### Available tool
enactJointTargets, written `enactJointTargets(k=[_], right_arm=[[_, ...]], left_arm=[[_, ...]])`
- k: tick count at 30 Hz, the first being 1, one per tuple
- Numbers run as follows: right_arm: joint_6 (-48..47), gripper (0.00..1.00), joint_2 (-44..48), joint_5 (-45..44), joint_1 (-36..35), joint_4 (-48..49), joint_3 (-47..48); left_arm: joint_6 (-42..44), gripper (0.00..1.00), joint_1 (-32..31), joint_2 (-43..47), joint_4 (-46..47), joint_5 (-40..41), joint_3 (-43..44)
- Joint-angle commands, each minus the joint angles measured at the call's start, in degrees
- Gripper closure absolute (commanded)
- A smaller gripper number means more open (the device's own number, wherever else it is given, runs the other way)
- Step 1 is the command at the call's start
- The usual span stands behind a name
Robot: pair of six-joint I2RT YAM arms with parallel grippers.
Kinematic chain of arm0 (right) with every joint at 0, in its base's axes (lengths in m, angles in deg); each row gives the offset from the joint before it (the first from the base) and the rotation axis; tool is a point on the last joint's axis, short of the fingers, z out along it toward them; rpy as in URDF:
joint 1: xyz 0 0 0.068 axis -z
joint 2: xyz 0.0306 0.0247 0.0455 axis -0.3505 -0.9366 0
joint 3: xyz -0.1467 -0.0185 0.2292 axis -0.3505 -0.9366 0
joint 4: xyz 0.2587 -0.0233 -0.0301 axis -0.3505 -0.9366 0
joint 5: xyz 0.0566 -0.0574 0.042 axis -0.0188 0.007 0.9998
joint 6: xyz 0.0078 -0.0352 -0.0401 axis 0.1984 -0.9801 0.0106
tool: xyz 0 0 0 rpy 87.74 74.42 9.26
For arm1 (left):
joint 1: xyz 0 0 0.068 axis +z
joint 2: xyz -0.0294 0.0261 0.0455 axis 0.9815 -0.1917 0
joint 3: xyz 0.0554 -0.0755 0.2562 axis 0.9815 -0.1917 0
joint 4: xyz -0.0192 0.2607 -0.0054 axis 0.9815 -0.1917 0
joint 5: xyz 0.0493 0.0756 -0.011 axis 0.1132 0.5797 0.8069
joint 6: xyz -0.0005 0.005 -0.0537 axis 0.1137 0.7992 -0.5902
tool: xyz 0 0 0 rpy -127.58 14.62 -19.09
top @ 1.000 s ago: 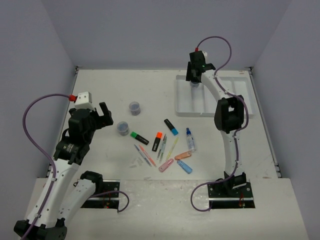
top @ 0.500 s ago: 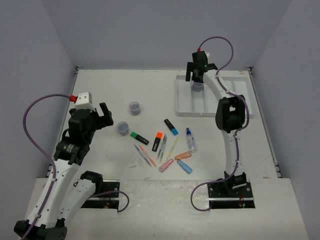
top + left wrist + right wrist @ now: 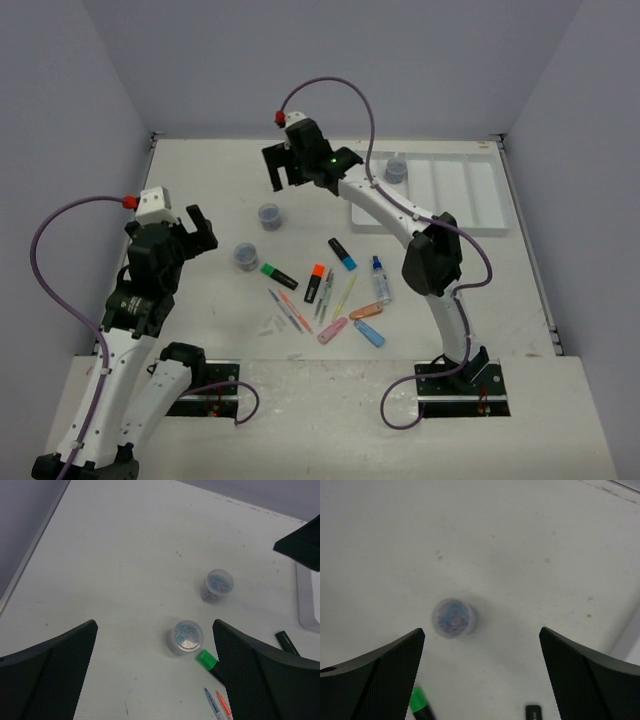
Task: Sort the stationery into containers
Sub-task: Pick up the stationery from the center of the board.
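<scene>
One grey-blue jar [image 3: 396, 168] stands in the white divided tray [image 3: 468, 192] at the back right. Two more jars [image 3: 268, 215] [image 3: 244, 256] stand on the table. My right gripper [image 3: 285, 168] hangs open and empty above the farther of these jars [image 3: 452, 617], its jaws wide [image 3: 481, 632]. My left gripper [image 3: 190, 232] is open and empty, left of the nearer jar [image 3: 185, 636], with its jaws [image 3: 154, 630] wide. Highlighters with green [image 3: 272, 272], orange [image 3: 315, 280] and blue [image 3: 343, 254] caps, thin pens [image 3: 290, 310], capsule pieces [image 3: 332, 331] and a blue-capped bottle [image 3: 381, 278] lie mid-table.
The tray's left edge [image 3: 305, 602] shows at the right of the left wrist view, with a black part of the right gripper [image 3: 300, 545] above it. Grey walls close the table at the back and both sides.
My right gripper opened and let go of the jar in the tray, then swung left to above the far jar on the table. My left arm shifted slightly left.
</scene>
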Motion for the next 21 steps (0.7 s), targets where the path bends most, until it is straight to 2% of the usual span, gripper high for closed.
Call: enactJointTargets(k=[1, 6, 18, 21], right_arm=[[-0.28, 0.01, -4.71, 2.98, -3.87, 2.27, 5.24], [2.38, 0.01, -8.67, -1.08, -6.68, 3.43, 6.77], [6.37, 0.02, -15.52, -1.90, -6.92, 1.19, 9.03], [6.37, 0.11, -16.40, -1.90, -7.00, 1.54, 9.83]], left_arm=[[-0.88, 0.00, 0.43, -0.90, 0.83, 1.15, 0.29], [-0.88, 0.00, 0.34, -0.58, 0.70, 0.92, 0.41], [-0.44, 0.00, 0.40, -0.27, 1.21, -1.08, 0.23], [-0.36, 0.00, 0.36, -0.22, 1.24, -1.26, 0.15]])
